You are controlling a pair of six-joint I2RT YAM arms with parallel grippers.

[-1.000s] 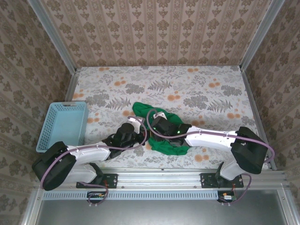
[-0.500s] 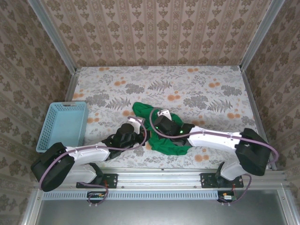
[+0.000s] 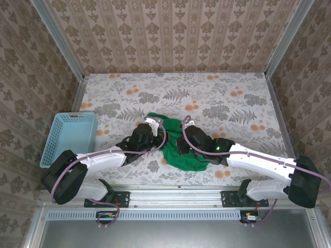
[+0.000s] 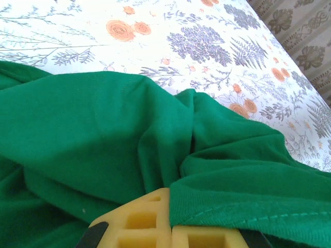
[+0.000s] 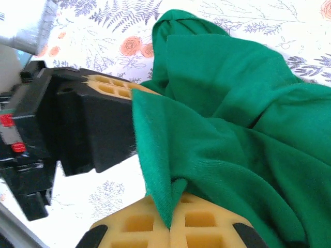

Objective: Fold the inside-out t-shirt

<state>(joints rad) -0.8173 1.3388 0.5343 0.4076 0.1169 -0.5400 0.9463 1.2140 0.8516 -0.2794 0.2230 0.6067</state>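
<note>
Near the front edge of the table (image 3: 222,98), a little left of its middle, the inside-out t-shirt (image 3: 173,155) lies in a crumpled bright green heap on the flowered cloth, and both my pincers are in it. My left gripper (image 3: 157,138) comes at the heap from the left. In its own wrist camera the two yellow fingers (image 4: 139,225) are pressed together (image 4: 170,217) with green cloth (image 4: 103,129) nipped between them. A stitched hem lies across the right-hand finger, and folds rise away from it toward the far side of the table.

My right gripper (image 3: 182,147) reaches in from the right, and its jaws are closed as well. In the right wrist view a thin raw-looking edge of the shirt (image 5: 248,103) runs down into the seam where the two yellow pads (image 5: 139,222) meet (image 5: 169,225). So I have hold of the shirt on both sides. From that same camera I see my left gripper (image 5: 121,90) just beside the cloth, its black body to the left and one yellow finger touching the green edge. The two pincers are near one another, with the bunched shirt between them.

The light-blue basket (image 3: 76,115) stands at the left edge of the table, well apart from the shirt. Inside it I see its own pale floor from wall to wall. My left arm's elbow sits near its front corner.
</note>
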